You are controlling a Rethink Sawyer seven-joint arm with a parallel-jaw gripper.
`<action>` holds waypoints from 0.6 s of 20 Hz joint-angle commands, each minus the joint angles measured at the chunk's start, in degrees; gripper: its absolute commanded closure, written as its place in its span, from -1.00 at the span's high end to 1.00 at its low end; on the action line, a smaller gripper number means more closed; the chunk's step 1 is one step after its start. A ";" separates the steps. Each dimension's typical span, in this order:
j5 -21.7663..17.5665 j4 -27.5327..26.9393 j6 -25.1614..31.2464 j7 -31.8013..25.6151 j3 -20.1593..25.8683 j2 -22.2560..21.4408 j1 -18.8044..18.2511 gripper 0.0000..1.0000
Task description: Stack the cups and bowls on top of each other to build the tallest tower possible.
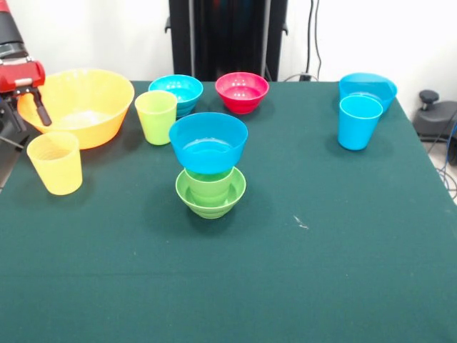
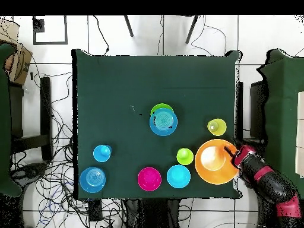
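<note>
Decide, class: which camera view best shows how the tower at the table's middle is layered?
The front view: from the side, the tower shows a green bowl, a green cup inside and a blue bowl on top. The overhead view shows only the blue bowl's rim and a sliver of green.

The arm's tool [image 1: 32, 107] hangs low, fingers pointing down.

Tower [image 1: 210, 168]: blue bowl over green cup and green bowl; table [image 1: 343, 236] dark green. Loose bowls: yellow-orange [image 1: 82, 107], red [image 1: 242, 91], two blue [image 1: 177, 91]. Loose cups: pale yellow [image 1: 55, 163], yellow-green [image 1: 156, 117], sky blue [image 1: 359, 122].
</note>
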 commanded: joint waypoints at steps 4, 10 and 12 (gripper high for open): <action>-3.77 -1.07 -2.06 -2.90 -8.47 2.00 3.95 1.00; -7.82 -0.57 -5.85 2.26 -11.85 -1.24 9.28 1.00; -8.43 -0.41 -6.88 3.94 -12.80 -2.10 10.97 1.00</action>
